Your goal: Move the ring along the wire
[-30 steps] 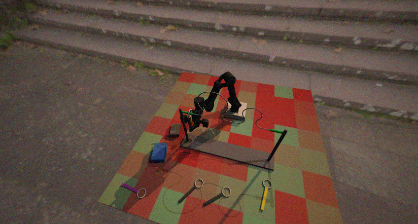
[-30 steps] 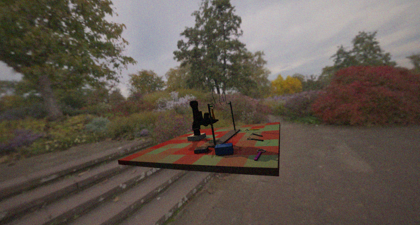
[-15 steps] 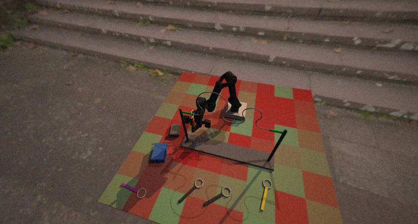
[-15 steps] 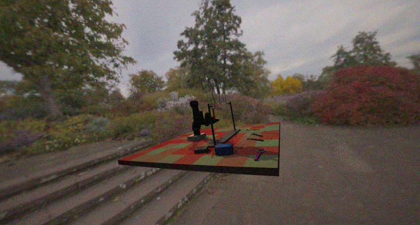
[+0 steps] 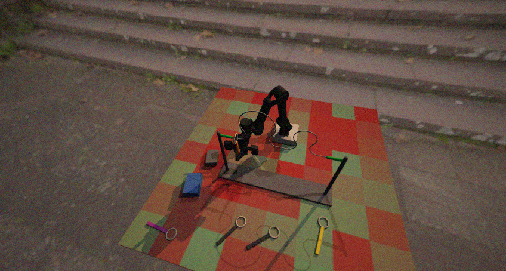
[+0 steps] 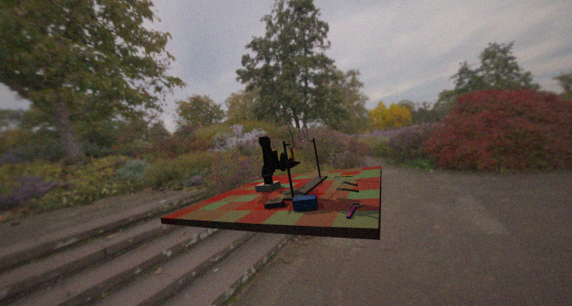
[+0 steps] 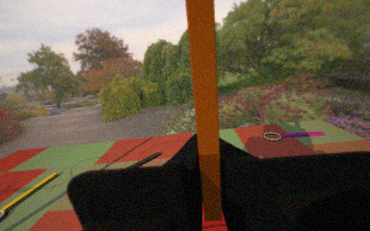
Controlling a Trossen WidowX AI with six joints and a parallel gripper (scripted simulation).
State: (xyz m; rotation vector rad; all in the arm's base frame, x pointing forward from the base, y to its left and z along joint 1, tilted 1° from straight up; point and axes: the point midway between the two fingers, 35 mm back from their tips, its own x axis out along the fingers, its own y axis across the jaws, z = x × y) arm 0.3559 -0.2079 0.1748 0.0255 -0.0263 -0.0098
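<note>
My gripper is shut on the orange handle, which stands upright between the fingers. The ring is at the top of the handle, around the wire at the inner end of the left green part, near where the grey wire begins. Whether the ring touches the wire is too small to tell. The left post stands close beside the gripper. The other green part meets the right post.
The grey wire loops up past the arm, then dips and bends towards the right. A blue block and a grey block lie left of the left post. Purple, yellow and dark-handled rings lie in front of the base plate.
</note>
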